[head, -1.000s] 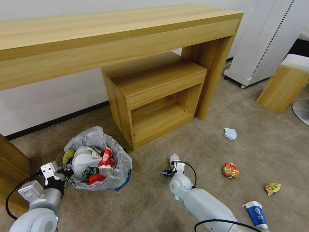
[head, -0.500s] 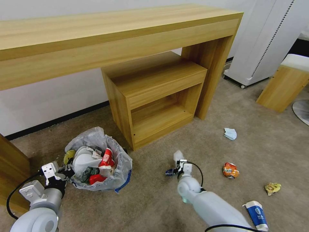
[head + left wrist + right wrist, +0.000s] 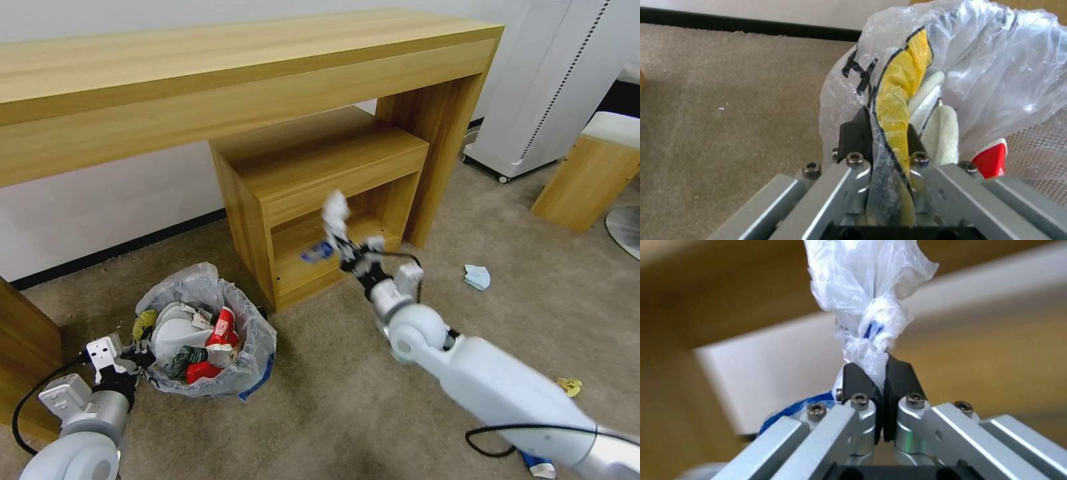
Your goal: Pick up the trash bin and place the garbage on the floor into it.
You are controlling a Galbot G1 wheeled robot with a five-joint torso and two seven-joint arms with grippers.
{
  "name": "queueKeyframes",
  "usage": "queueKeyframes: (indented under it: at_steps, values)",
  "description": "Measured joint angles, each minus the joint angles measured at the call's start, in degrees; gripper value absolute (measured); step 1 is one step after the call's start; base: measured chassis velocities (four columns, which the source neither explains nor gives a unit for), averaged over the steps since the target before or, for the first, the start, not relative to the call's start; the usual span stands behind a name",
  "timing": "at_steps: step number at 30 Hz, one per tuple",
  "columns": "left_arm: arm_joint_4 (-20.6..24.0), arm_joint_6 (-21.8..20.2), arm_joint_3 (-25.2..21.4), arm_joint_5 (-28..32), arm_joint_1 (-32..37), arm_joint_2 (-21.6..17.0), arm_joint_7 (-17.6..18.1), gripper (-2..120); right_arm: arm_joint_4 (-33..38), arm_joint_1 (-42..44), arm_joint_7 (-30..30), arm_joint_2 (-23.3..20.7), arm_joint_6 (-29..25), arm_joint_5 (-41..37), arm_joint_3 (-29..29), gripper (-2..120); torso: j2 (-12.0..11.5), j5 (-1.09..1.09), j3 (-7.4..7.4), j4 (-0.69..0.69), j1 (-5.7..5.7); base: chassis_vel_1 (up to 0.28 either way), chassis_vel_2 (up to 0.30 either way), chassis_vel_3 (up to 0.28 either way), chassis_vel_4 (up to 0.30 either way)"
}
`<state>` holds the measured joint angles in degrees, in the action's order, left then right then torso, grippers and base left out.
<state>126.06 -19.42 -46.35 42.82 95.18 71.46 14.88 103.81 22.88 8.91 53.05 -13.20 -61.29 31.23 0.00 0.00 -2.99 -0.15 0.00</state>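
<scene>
Right gripper (image 3: 878, 373): raised in front of the low light-wood shelf cabinet (image 3: 320, 200), black fingers pinched tight on a crumpled white plastic scrap with a blue bit (image 3: 867, 303).
Left gripper (image 3: 882, 128): low, left of the cabinet, clamped on the rim of the small round trash bin lined with a crinkly whitish bag (image 3: 200, 340).
Bin: on the beige carpet floor (image 3: 320, 400), stuffed with white, red and yellow litter.
Loose litter: a pale blue wad (image 3: 477, 276) right of the cabinet.

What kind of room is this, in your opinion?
Probably a hotel or guest room: a long wooden desk with a low shelf unit under it, beige carpet, and a small lined trash bin.
</scene>
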Motion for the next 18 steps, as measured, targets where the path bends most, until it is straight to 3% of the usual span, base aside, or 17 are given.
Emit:
queueKeyframes:
  at_steps: [5, 7, 13, 18]
  values:
    - [0.70, -0.06, -0.19, -0.09, 0.19, 0.30, 0.05, 3, 0.51, -9.30, -5.58, 2.15, -3.83, -4.50, 9.49, 0, 0.00, -0.01, 0.00, 0.00, 0.00, 0.000, 0.000, 0.000, 0.000]
    - [0.76, -0.08, -0.23, -0.09, 0.19, 0.33, 0.06, 3, 0.53, -10.08, -5.73, 2.54, -3.98, -4.89, 10.50, 0, 0.00, -0.01, 0.00, 0.00, 0.00, 0.000, 0.000, 0.000, 0.000]
    - [1.47, -0.10, -0.42, 0.14, 0.19, 0.62, 0.11, 3, -1.07, -13.89, -5.38, 5.50, -4.48, -6.30, 21.45, 0, 0.00, -0.01, 0.00, -0.01, 0.00, 0.000, 0.000, 0.000, 0.000]
    - [1.72, -0.11, -0.46, 0.26, 0.18, 0.67, 0.12, 3, -2.92, -13.86, -3.90, 7.04, -4.49, -5.67, 25.58, 0, 0.00, -0.01, 0.00, -0.01, 0.00, 0.000, 0.000, 0.000, 0.000]
